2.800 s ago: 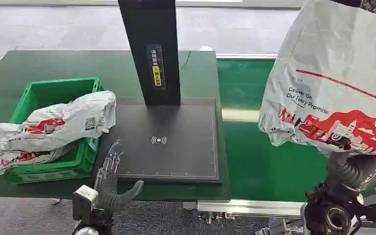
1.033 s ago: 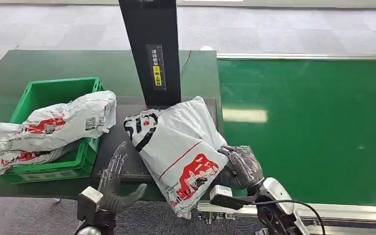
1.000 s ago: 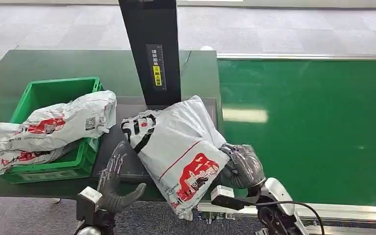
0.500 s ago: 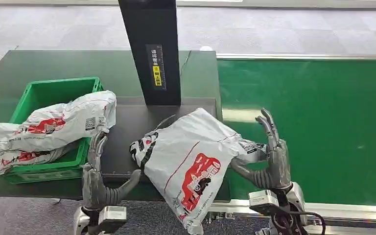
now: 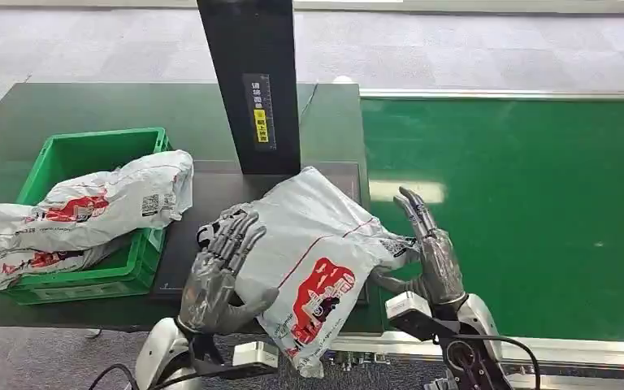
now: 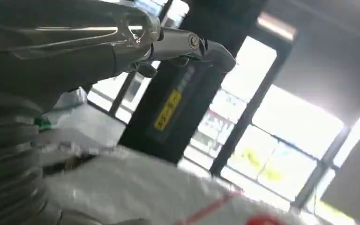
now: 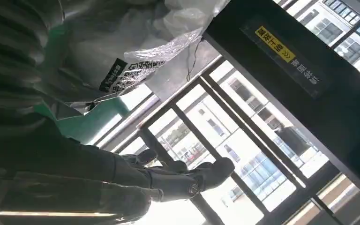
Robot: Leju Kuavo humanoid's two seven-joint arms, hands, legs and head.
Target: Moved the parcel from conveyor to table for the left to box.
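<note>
**Parcel on the table, a robot hand on either side of it**

In the head view the left robot hand sits at lower centre-left of the frame, its dark fingers laid over the left end of the parcel and its thumb over the parcel's near left side, but it is open and not gripping that end. The left wrist view shows the same robot hand from close behind, with the parcel blurred beside it. The right robot hand stands at lower centre-right of the head view, fingers spread and pointing up, holding nothing; its palm is just beside the parcel's right end, and whether it touches the plastic cannot be told. In the right wrist view its fingers stretch out apart, with the crinkled parcel close by.

The parcel is a grey plastic mail bag with a red print. It lies at the centre of the head view on the dark pad of the table, and its near corner hangs over the table's front edge.

A black upright post with a yellow label rises from the back of the pad at top centre. At left of the frame a green box stands on the table, with another grey bag lying across it and sticking out over its rim. The green conveyor takes up the right half of the frame
</note>
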